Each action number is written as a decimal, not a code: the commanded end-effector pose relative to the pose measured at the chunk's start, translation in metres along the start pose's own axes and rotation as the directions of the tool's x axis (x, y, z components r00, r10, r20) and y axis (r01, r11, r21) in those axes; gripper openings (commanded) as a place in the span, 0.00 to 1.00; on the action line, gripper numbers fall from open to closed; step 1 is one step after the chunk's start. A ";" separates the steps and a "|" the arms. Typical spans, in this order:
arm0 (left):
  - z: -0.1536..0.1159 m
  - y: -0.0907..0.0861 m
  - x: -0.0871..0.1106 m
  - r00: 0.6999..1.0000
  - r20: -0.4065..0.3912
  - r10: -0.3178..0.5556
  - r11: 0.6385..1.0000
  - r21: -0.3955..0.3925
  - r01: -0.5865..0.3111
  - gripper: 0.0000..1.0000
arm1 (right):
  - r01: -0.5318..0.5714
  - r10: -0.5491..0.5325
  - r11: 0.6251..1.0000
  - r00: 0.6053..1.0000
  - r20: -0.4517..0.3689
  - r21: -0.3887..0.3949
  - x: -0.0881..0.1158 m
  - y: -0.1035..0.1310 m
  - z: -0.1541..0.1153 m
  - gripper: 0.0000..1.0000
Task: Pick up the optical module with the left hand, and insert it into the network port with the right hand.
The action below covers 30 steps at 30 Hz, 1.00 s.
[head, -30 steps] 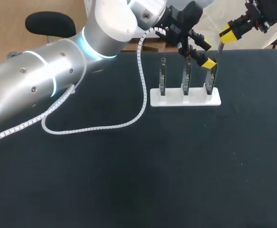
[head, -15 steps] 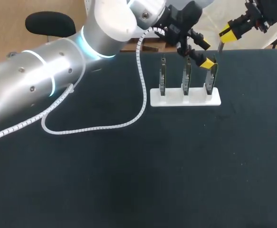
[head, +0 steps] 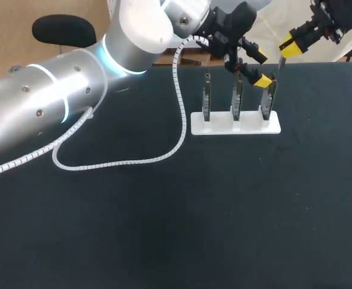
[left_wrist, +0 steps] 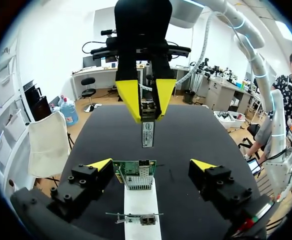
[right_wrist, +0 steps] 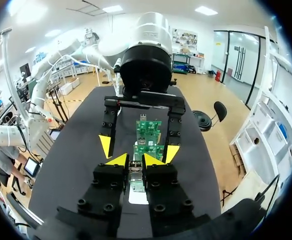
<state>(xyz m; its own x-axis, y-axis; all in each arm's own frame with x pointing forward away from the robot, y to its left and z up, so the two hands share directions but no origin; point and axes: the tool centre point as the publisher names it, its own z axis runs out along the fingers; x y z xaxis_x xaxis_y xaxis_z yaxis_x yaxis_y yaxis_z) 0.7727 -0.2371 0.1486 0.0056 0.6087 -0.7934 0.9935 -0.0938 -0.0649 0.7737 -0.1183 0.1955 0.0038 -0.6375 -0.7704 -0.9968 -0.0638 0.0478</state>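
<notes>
1. Looking from your left wrist, you see your right gripper (left_wrist: 147, 114) pinching the optical module (left_wrist: 147, 135).
2. Your left gripper (left_wrist: 152, 165) stands open around a green card (left_wrist: 134, 175).
3. Only the head view shows three cards (head: 237, 99).

Our left arm (head: 55, 102) comes in from the left and lies across to the far side of the white stand (head: 236, 124), with its wrist turned down toward it. Our left gripper (left_wrist: 151, 166) hangs over the stand's right end, its 2 fingers spread wide. Our right arm (head: 345, 15) enters at the far right corner, beyond the stand. Our right gripper (head: 287, 43) sits above and past the stand's right end, facing our left gripper, its 2 fingers pinched on the optical module (left_wrist: 147, 134).
</notes>
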 end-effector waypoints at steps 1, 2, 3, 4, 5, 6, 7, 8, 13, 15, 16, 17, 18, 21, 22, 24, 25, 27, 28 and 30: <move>-0.001 -0.002 0.001 1.000 0.000 0.002 1.000 -0.004 -0.002 1.00 | 0.000 0.000 1.000 1.000 -0.010 0.002 -0.002 -0.002 0.001 0.00; -0.001 -0.002 0.001 1.000 0.000 0.002 1.000 -0.004 -0.002 1.00 | 0.000 0.000 1.000 1.000 -0.009 0.002 -0.002 -0.002 0.002 0.00; -0.001 -0.002 0.001 1.000 0.000 0.002 1.000 -0.004 -0.002 1.00 | -0.002 0.002 1.000 1.000 -0.008 0.004 -0.001 -0.002 0.002 0.00; -0.001 -0.002 0.001 1.000 0.000 0.002 1.000 -0.004 -0.002 1.00 | -0.007 0.007 1.000 1.000 -0.008 0.004 0.000 -0.002 0.003 0.00; -0.001 -0.002 0.001 1.000 0.000 0.002 1.000 -0.004 -0.002 1.00 | -0.008 0.008 1.000 1.000 -0.008 0.004 0.001 -0.002 0.004 0.00; -0.001 -0.002 0.001 1.000 0.000 0.002 1.000 -0.004 -0.002 1.00 | -0.009 0.009 1.000 1.000 -0.008 0.004 0.002 -0.001 0.005 0.00; -0.001 -0.002 0.001 1.000 0.000 0.002 1.000 -0.004 -0.002 1.00 | -0.010 0.010 1.000 1.000 -0.010 0.004 0.003 -0.001 0.006 0.00; -0.001 -0.002 0.001 1.000 0.000 0.002 1.000 -0.004 -0.002 1.00 | -0.012 0.012 1.000 1.000 -0.011 0.004 0.003 0.000 0.007 0.00; -0.001 -0.002 0.001 1.000 0.000 0.002 1.000 -0.004 -0.002 1.00 | -0.020 0.020 1.000 1.000 -0.009 0.007 0.004 0.002 0.009 0.00; -0.001 -0.002 0.001 1.000 0.000 0.002 1.000 -0.004 -0.002 1.00 | -0.022 0.022 1.000 1.000 -0.007 0.008 0.004 0.002 0.010 0.00; -0.001 -0.002 0.001 1.000 0.000 0.002 1.000 -0.004 -0.002 1.00 | -0.024 0.024 1.000 1.000 -0.002 0.009 0.004 0.002 0.010 0.00; -0.001 -0.002 0.001 1.000 0.000 0.002 1.000 -0.004 -0.002 1.00 | -0.025 0.025 1.000 1.000 0.000 0.008 0.004 0.003 0.011 0.00; -0.001 -0.002 0.001 1.000 0.000 0.002 1.000 -0.004 -0.002 1.00 | -0.025 0.025 1.000 1.000 0.000 0.007 0.004 0.003 0.012 0.00; -0.001 -0.002 0.001 1.000 0.000 0.002 1.000 -0.004 -0.002 1.00 | -0.027 0.027 1.000 1.000 -0.005 0.004 0.005 0.005 0.014 0.00; -0.001 -0.002 0.001 1.000 0.000 0.002 1.000 -0.004 -0.002 1.00 | -0.027 0.027 1.000 1.000 -0.008 0.001 0.005 0.005 0.015 0.00; -0.001 -0.002 0.001 1.000 0.000 0.002 1.000 -0.004 -0.002 1.00 | -0.027 0.027 1.000 1.000 -0.012 -0.001 0.005 0.005 0.016 0.00; -0.001 -0.002 0.001 1.000 0.000 0.002 1.000 -0.004 -0.002 1.00 | -0.027 0.027 1.000 1.000 -0.013 -0.001 0.005 0.005 0.016 0.00; -0.001 -0.002 0.001 1.000 0.000 0.002 1.000 -0.004 -0.002 1.00 | -0.026 0.026 1.000 1.000 -0.014 -0.002 0.005 0.004 0.016 0.00; -0.001 -0.002 0.001 1.000 0.000 0.002 1.000 -0.004 -0.002 1.00 | -0.026 0.026 1.000 1.000 -0.014 -0.002 0.005 0.004 0.016 0.00; -0.001 -0.002 0.001 1.000 0.000 0.002 1.000 -0.004 -0.002 1.00 | -0.026 0.026 1.000 1.000 -0.014 -0.003 0.005 0.004 0.017 0.00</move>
<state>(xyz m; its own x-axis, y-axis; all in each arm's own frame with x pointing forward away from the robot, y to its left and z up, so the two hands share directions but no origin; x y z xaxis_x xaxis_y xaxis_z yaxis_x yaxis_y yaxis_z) 0.7727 -0.2370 0.1486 0.0056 0.6086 -0.7934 0.9935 -0.0937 -0.0649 0.7700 -0.1096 0.1818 -0.0204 -0.6488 -0.7607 -0.9960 -0.0534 0.0723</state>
